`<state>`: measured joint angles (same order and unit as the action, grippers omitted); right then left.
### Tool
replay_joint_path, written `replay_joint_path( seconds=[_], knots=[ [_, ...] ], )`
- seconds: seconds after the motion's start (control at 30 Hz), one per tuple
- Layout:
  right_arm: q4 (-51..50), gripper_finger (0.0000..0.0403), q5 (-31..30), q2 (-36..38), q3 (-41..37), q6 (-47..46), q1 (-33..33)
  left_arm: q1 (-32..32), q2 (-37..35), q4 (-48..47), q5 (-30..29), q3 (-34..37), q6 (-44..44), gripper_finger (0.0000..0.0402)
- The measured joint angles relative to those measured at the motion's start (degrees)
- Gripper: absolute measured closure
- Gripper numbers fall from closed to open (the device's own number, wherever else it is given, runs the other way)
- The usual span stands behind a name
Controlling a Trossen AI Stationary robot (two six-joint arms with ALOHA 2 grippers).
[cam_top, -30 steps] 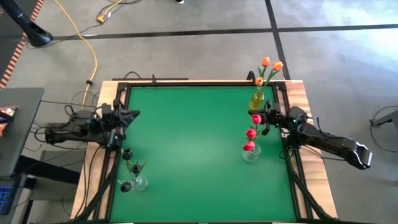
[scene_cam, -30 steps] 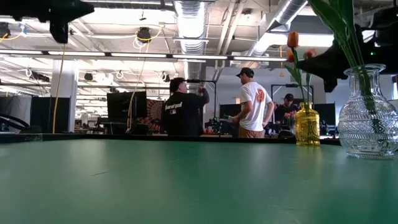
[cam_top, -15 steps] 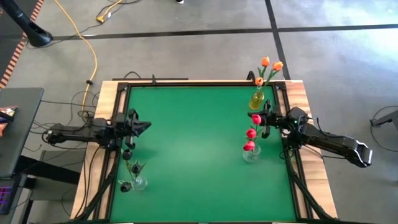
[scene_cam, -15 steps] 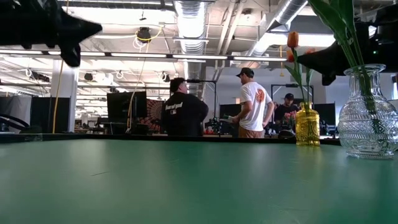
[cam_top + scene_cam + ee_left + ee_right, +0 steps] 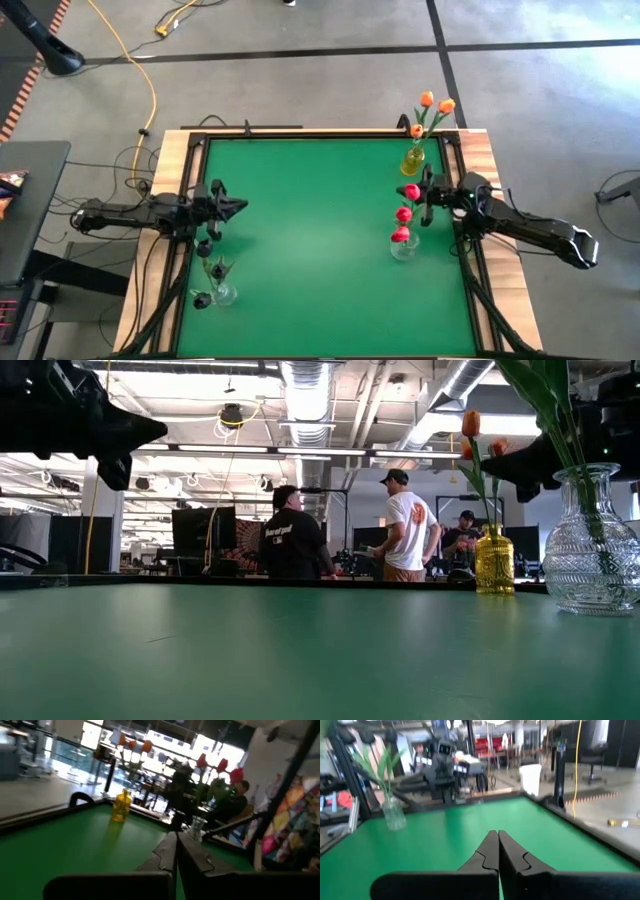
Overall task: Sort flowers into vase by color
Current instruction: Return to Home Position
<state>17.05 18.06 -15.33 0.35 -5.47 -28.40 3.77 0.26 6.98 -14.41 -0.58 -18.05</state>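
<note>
Holding nothing, with left claw (image 5: 238, 205) and right claw (image 5: 424, 191) both pinched together. Looking finished: black tulips (image 5: 217, 270), red tulips (image 5: 403, 213), orange tulips (image 5: 427, 100) sitting in separate vases (image 5: 404, 249).

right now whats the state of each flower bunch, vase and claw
left claw: shut, empty, over the left edge of the table
right claw: shut, empty, at the right edge
orange tulips: standing in the yellow vase
red tulips: standing in the right clear vase
black tulips: standing in the left clear vase
</note>
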Motion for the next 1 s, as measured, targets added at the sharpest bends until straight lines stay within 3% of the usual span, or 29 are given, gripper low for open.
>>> replay_joint_path(
  seconds=[0.3, 0.47, 0.6, 0.77, 1.0],
  knots=[
    [-6.52, 0.0383, -0.29, 0.02, -0.02, 1.04, 1.67, 0.00, 0.01, -2.57, -3.87, 0.02, -1.90, 0.0401],
    [-7.03, 0.0383, -13.15, 0.02, -0.03, 2.43, 5.22, 0.00, 0.01, -2.57, -3.90, 0.04, -1.15, 0.0401],
    [-9.15, 0.0378, -17.83, 0.02, -0.05, 3.12, 7.24, 0.00, 0.01, -2.57, -3.90, 0.07, -1.14, 0.0401],
    [-15.46, 0.0357, -18.26, -0.02, -0.05, -3.54, 7.39, 0.00, 0.01, -2.57, -3.92, 0.09, -1.33, 0.0401],
    [-16.20, 0.0353, -18.29, -0.47, 0.19, -3.23, 7.39, 0.00, 0.01, -2.59, -4.01, 0.11, -0.46, 0.0401]
  ],
)
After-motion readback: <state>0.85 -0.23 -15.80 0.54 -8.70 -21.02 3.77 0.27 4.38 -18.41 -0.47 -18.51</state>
